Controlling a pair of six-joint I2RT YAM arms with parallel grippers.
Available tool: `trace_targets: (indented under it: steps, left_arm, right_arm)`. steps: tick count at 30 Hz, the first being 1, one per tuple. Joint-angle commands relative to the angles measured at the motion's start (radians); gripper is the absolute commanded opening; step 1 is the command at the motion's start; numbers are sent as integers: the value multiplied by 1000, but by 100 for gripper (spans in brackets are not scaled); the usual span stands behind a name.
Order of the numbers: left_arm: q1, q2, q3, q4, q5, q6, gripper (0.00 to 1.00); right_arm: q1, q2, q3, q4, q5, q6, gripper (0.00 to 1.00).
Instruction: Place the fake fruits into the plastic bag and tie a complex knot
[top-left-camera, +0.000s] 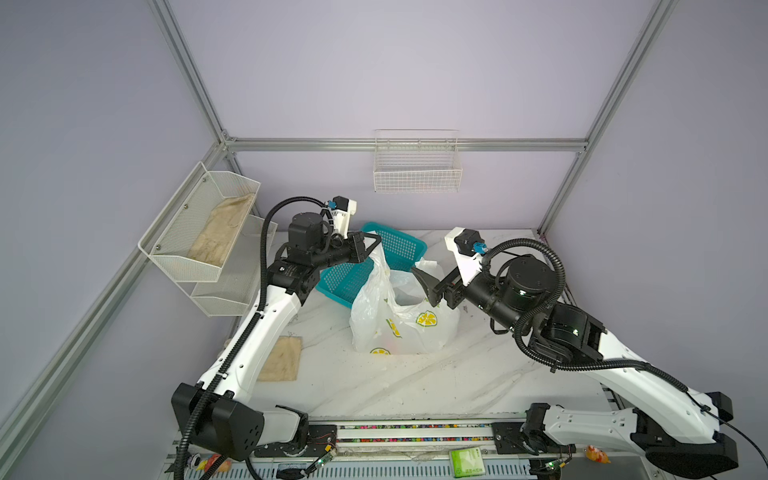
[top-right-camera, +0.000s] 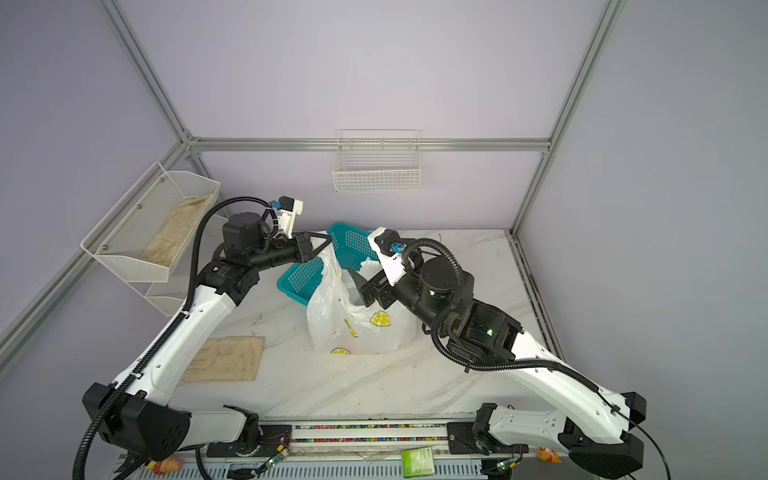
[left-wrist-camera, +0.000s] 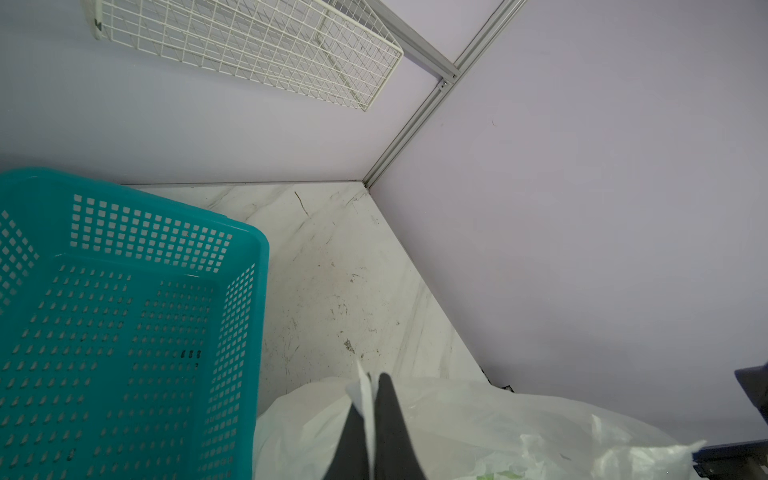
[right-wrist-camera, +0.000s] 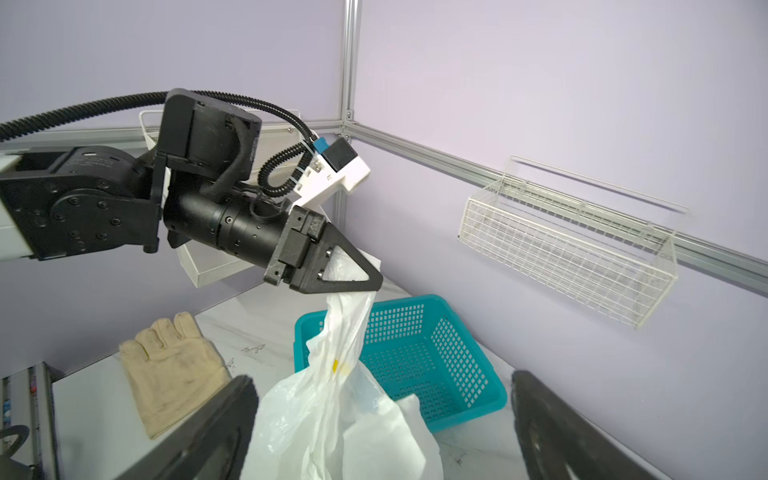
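The plastic bag (top-left-camera: 405, 328) (top-right-camera: 361, 328) stands on the marble table, white and translucent with lemon prints. My left gripper (top-left-camera: 376, 245) (top-right-camera: 328, 241) (left-wrist-camera: 371, 384) (right-wrist-camera: 372, 284) is shut on one bag handle and holds it stretched up, above the bag's far left side. My right gripper (top-left-camera: 426, 286) (top-right-camera: 362, 289) (right-wrist-camera: 382, 415) is open wide, hovering over the bag's mouth with the second handle (right-wrist-camera: 386, 432) loose between its fingers (right-wrist-camera: 232, 419), apart from them. No fake fruits show; the bag's folds hide its inside.
A teal perforated basket (top-left-camera: 401, 247) (left-wrist-camera: 124, 332) (right-wrist-camera: 432, 357) lies empty right behind the bag. A beige glove (top-left-camera: 282, 359) (right-wrist-camera: 170, 374) rests on the table at the left. A mesh shelf (top-left-camera: 199, 232) and a wire basket (top-left-camera: 417, 166) hang on the walls.
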Motion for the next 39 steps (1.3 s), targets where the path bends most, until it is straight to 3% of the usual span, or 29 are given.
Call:
trace_targets:
  steps: [1, 6, 9, 16, 20, 23, 25, 27, 29, 33, 39]
  left_arm:
    - [6, -1, 97, 7, 6, 20, 0]
    - [8, 0, 102, -2, 7, 27, 0]
    - [7, 4, 105, 0, 16, 24, 0]
    - [7, -1, 97, 3, 21, 20, 0]
    - [6, -6, 97, 0, 17, 20, 0]
    - [6, -14, 97, -27, -15, 45, 0]
    - [9, -25, 97, -48, -53, 79, 2]
    - [8, -42, 99, -62, -93, 111, 9]
    - [9, -59, 93, -55, -122, 138, 28]
    - [9, -136, 56, 41, -173, 181, 58]
    - [-85, -212, 76, 69, -182, 423, 73]
  right_arm:
    - [-6, -24, -62, -49, 57, 16, 97]
    - [-21, -125, -199, -36, -60, 82, 97]
    - [-44, -137, -256, -31, -51, 103, 97]
    - [-217, -116, -372, 66, -236, 102, 97]
    - [-254, -92, -416, 159, -380, 96, 78]
    - [-260, -79, -447, 234, -423, 96, 55]
    - [-272, -65, -464, 286, -440, 95, 46]
    - [-293, -43, -468, 325, -450, 100, 33]
    - [-315, -28, -465, 357, -454, 111, 22]
    - [-369, 5, -441, 385, -498, 163, 12]
    - [-412, 41, -396, 383, -606, 252, 7]
